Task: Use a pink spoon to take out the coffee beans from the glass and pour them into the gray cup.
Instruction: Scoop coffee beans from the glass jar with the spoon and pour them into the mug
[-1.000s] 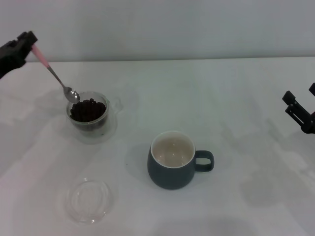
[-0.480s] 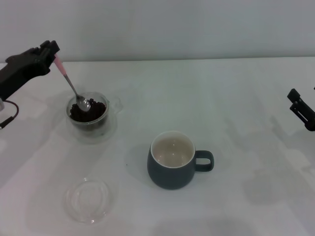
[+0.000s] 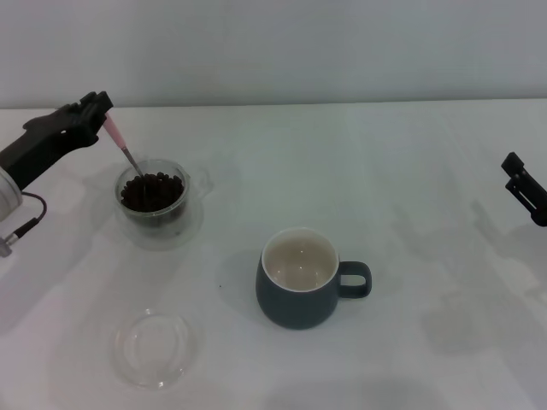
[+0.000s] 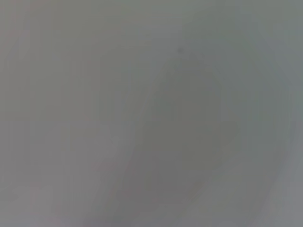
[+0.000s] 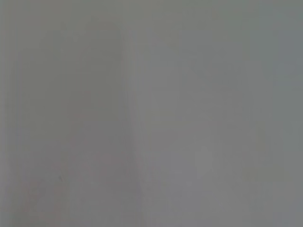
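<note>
L gripper [image 3: 96, 109] fingers clamped on pink spoon [image 3: 120, 145], bowl sunk in coffee beans [image 3: 152, 190] in glass [image 3: 154, 213]. Gray cup [image 3: 299, 295] nearby. R gripper [image 3: 521, 184] parked at surface edge, fingers open.

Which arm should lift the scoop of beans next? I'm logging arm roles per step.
Left. The left gripper holds the pink spoon, its bowl sunk in the coffee beans; the right gripper sits at the table's far right edge.

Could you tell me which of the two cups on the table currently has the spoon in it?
The small clear glass cup holding dark coffee beans; the left gripper dips the pink-handled spoon into it. The blue-gray ceramic mug is empty.
</note>
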{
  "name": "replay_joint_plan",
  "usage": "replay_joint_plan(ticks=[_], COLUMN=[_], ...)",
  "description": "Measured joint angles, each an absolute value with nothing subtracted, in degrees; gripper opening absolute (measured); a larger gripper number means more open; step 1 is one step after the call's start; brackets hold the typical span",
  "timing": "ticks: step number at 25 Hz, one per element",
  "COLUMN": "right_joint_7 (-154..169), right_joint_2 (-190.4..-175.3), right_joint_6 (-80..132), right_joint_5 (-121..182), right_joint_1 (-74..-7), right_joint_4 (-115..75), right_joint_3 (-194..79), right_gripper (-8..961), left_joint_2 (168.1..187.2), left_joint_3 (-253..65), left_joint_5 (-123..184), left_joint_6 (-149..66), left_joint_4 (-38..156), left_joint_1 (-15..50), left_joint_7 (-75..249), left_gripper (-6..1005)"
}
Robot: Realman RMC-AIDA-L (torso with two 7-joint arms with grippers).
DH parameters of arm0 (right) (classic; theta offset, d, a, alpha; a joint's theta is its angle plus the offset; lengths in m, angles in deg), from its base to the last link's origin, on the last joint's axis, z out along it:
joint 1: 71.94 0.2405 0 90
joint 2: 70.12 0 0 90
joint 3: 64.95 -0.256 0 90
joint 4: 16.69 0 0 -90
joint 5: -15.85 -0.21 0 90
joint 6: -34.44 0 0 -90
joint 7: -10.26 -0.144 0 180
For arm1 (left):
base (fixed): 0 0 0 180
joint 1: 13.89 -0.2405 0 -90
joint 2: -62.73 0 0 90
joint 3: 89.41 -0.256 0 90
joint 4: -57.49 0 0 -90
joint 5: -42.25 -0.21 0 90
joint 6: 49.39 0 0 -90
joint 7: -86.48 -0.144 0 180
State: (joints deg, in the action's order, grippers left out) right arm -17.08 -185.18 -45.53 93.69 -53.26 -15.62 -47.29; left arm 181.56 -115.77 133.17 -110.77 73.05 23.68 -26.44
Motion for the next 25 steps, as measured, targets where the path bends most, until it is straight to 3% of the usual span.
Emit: replay_joint_plan(ticks=[25], right_joint_7=[-17.08], right_joint_2=[-185.25], right_joint_6=[-47.85], right_joint_5=[94.04], right_joint_1=[-53.13], right_joint_4=[-14.62], right_joint_3=[-46.94], right_gripper=[809], left_joint_2=[181.32], left_joint_3=[-115.59], left_joint_5=[141.81], left_joint_6=[-110.31], left_joint_4=[70.6], left_joint_1=[19.57], left_joint_7=[-6.21], left_gripper=[128])
